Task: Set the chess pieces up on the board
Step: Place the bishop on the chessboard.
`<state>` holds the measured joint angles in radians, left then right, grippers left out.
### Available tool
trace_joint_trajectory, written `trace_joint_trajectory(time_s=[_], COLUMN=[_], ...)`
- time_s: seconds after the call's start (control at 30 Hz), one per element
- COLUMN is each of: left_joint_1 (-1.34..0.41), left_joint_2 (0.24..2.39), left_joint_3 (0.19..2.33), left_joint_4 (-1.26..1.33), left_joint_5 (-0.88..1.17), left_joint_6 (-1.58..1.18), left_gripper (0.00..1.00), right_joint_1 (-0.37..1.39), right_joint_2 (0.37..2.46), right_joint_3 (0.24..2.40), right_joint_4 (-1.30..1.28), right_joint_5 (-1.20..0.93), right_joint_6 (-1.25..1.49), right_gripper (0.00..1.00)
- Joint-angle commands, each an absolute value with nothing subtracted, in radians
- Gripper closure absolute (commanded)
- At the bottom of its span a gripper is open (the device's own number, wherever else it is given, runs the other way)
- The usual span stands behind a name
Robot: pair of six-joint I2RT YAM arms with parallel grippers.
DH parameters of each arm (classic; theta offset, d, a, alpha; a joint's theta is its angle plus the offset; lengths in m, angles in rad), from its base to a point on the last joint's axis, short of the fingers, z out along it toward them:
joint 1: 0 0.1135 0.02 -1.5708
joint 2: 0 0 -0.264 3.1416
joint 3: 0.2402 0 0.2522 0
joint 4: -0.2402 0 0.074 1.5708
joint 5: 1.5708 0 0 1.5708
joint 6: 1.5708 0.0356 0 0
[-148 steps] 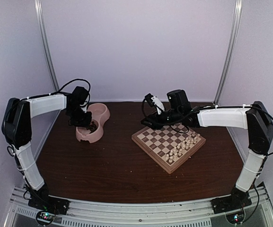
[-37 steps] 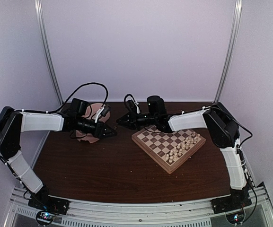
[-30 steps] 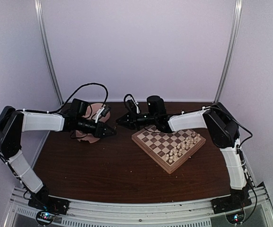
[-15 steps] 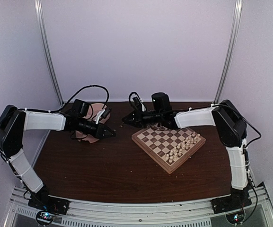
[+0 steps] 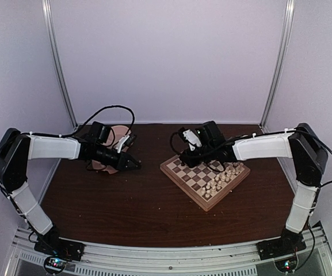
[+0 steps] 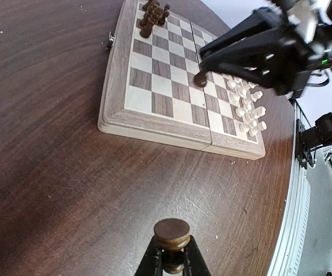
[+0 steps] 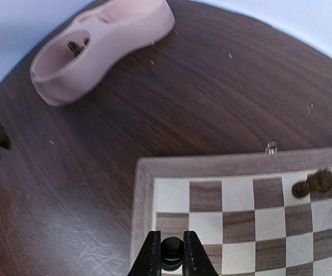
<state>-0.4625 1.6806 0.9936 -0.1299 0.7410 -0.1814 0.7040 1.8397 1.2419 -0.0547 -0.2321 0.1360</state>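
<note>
Clamping dark round-topped chessmen [image 6: 172, 229], left gripper [image 6: 172, 256], right gripper [image 7: 172, 250], checkered board [image 6: 111, 86]

A pink double bowl [image 7: 117, 41] sits on the dark wooden table [image 5: 142, 201], well apart from pale cream chessmen [image 5: 222, 178].

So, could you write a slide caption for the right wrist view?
Right gripper holding a small dark wooden chess piece over the checkered wooden chessboard, pink double bowl beyond.

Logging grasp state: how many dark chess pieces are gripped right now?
2. One dark piece is in the left gripper's jaws over the table; a second dark piece is in the right gripper's jaws over the board. None seems hidden.
</note>
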Motion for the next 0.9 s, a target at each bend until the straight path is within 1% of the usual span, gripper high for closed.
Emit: trace_joint_trajectory(time_s=[0.0, 0.1, 0.23, 0.3, 0.37, 0.43, 0.5, 0.53, 0.57, 0.7, 0.8, 0.87], left_joint_1=[-0.484, -0.492, -0.498, -0.504, -0.506, -0.509, -0.511, -0.511, -0.512, -0.515, -0.521, -0.528], left_joint_2=[1.672, 1.674, 1.672, 1.673, 1.672, 1.673, 1.674, 1.675, 1.675, 1.677, 1.677, 1.678], left_joint_3=[1.037, 1.045, 1.043, 1.042, 1.042, 1.044, 1.049, 1.054, 1.058, 1.073, 1.090, 1.105], left_joint_4=[-0.165, -0.186, -0.192, -0.196, -0.196, -0.196, -0.201, -0.205, -0.209, -0.220, -0.237, -0.258], left_joint_5=[0.716, 0.701, 0.689, 0.680, 0.674, 0.672, 0.672, 0.671, 0.670, 0.661, 0.650, 0.644], left_joint_6=[-0.148, -0.137, -0.136, -0.136, -0.136, -0.137, -0.134, -0.133, -0.132, -0.132, -0.135, -0.136], left_gripper=[1.00, 1.00, 1.00, 1.00, 1.00, 1.00, 1.00, 1.00, 1.00, 0.94, 0.93, 0.93], right_joint_1=[0.701, 0.701, 0.700, 0.701, 0.701, 0.701, 0.700, 0.701, 0.700, 0.701, 0.699, 0.695], right_joint_2=[1.890, 1.920, 1.951, 1.953, 1.945, 1.933, 1.924, 1.918, 1.913, 1.882, 1.839, 1.807], right_joint_3=[1.171, 1.146, 1.148, 1.139, 1.125, 1.114, 1.108, 1.106, 1.104, 1.105, 1.115, 1.140], right_joint_4=[0.051, 0.137, 0.159, 0.171, 0.187, 0.196, 0.196, 0.198, 0.198, 0.178, 0.126, 0.069], right_joint_5=[-0.125, -0.129, -0.150, -0.154, -0.155, -0.151, -0.150, -0.152, -0.153, -0.150, -0.151, -0.150], right_joint_6=[0.075, 0.092, 0.099, 0.099, 0.098, 0.098, 0.094, 0.094, 0.092, 0.094, 0.094, 0.090], right_gripper=[0.93, 0.92, 0.90, 0.86, 0.78, 0.76, 0.75, 0.73, 0.69, 0.46, 0.36, 0.33])
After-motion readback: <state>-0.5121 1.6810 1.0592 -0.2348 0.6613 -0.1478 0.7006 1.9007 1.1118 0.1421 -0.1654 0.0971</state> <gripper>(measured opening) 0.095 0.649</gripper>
